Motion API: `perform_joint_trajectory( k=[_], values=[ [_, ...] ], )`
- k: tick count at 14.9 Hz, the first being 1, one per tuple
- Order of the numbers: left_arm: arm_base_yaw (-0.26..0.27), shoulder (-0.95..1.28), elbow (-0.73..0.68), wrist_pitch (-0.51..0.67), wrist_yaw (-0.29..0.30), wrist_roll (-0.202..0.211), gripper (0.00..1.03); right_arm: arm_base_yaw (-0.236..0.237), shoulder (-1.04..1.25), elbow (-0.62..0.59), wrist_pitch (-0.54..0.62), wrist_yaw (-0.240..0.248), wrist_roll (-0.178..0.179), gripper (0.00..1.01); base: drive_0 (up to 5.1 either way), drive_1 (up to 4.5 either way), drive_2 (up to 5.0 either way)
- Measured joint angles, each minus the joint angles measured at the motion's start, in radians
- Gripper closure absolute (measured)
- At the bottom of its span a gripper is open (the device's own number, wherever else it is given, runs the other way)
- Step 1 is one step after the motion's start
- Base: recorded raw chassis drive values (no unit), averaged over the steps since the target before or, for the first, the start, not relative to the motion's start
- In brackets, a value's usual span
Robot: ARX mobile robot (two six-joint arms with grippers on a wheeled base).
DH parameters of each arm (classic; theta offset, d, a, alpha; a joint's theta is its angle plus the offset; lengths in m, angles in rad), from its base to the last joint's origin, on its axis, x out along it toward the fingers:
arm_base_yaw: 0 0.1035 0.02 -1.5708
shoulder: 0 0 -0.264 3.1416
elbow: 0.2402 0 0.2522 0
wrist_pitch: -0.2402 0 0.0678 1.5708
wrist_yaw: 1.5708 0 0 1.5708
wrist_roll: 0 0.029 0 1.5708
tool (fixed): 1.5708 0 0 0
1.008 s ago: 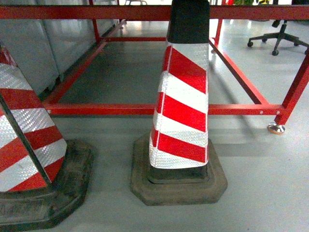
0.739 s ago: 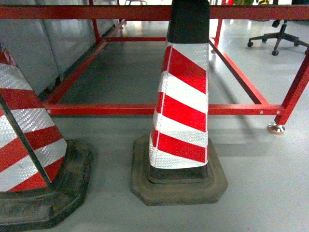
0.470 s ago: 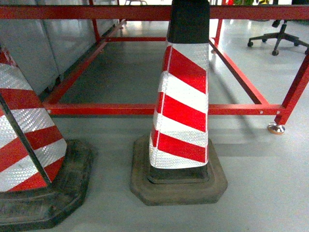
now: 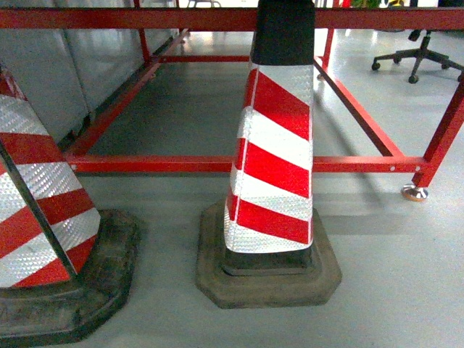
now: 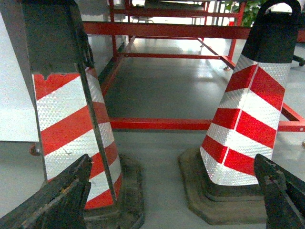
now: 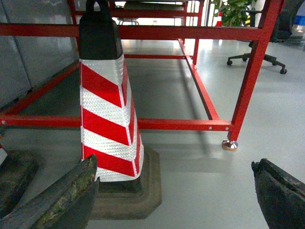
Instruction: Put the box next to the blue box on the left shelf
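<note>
No box, blue box or left shelf shows in any view; they are out of view. My left gripper (image 5: 171, 193) is open, its dark fingers wide apart at the bottom corners of the left wrist view, with striped cones and grey floor in view between them. My right gripper (image 6: 176, 188) is open too, its fingers spread low in the right wrist view with nothing held. Neither gripper appears in the head view.
Two red-and-white striped traffic cones on black bases stand on the floor close ahead, one in the middle (image 4: 272, 145) and one at the left (image 4: 36, 210). Behind them runs a low red steel frame (image 4: 217, 164). An office chair (image 4: 420, 58) stands far right.
</note>
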Motion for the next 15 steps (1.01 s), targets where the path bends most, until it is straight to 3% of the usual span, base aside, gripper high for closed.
perform_joint_trajectory(
  k=[15],
  values=[
    [0.000,0.000,0.000,0.000,0.000,0.003,0.05,0.000,0.000,0.000,-0.001,0.000,0.001,0.03,0.0,0.00,0.0]
  ],
)
